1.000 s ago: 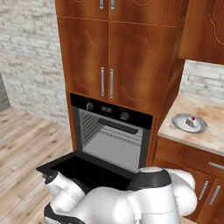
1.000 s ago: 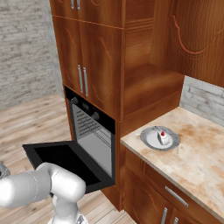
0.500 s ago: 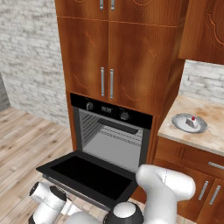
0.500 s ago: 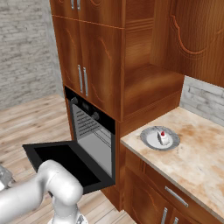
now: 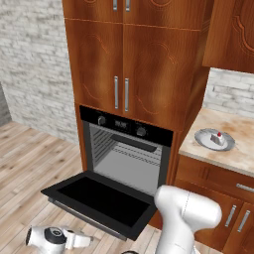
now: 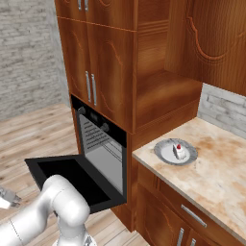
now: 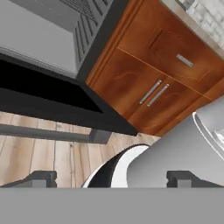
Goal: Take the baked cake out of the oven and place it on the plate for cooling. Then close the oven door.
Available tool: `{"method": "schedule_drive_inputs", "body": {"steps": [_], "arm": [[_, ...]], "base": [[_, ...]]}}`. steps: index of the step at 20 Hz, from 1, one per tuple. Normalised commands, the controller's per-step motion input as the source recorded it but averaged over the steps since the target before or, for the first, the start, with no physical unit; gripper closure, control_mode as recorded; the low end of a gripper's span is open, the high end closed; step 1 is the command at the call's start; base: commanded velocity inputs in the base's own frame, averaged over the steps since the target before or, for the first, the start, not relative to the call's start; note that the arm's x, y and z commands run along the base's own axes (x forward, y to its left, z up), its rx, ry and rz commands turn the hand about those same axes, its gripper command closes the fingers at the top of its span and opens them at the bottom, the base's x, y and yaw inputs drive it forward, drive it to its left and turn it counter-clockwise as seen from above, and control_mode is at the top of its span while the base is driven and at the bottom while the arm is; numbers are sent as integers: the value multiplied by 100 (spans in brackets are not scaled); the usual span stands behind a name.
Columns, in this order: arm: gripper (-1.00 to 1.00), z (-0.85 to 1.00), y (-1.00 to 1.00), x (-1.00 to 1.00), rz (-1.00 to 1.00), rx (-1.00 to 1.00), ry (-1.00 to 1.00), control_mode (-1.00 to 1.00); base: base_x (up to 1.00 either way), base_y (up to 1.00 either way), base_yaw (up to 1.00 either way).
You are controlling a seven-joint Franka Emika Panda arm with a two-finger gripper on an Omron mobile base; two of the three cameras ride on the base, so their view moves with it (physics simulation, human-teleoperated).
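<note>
My hand (image 7: pixel 109 179) hangs spread below the oven door (image 5: pixel 101 201), its bar handle (image 7: pixel 48 133) partly cut off; the oven (image 5: pixel 126 149) display is unreadable.

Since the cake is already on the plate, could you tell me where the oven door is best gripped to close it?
Probably by the oven door's long silver bar handle along its free front edge, approached from below: the door hangs open and flat, so it must swing up.
</note>
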Motion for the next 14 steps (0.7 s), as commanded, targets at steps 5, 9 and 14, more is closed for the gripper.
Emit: {"method": "schedule_drive_inputs", "body": {"steps": [5,9,14], "arm": [[-100,-36,2,30,20,-9,-12,-100],[-100,-28,3,37,16,0,-7,-100],[-100,-35,9,22,18,0,-7,-100]], "base": [[0,0,0],[0,0,0],[0,0,0]]}}
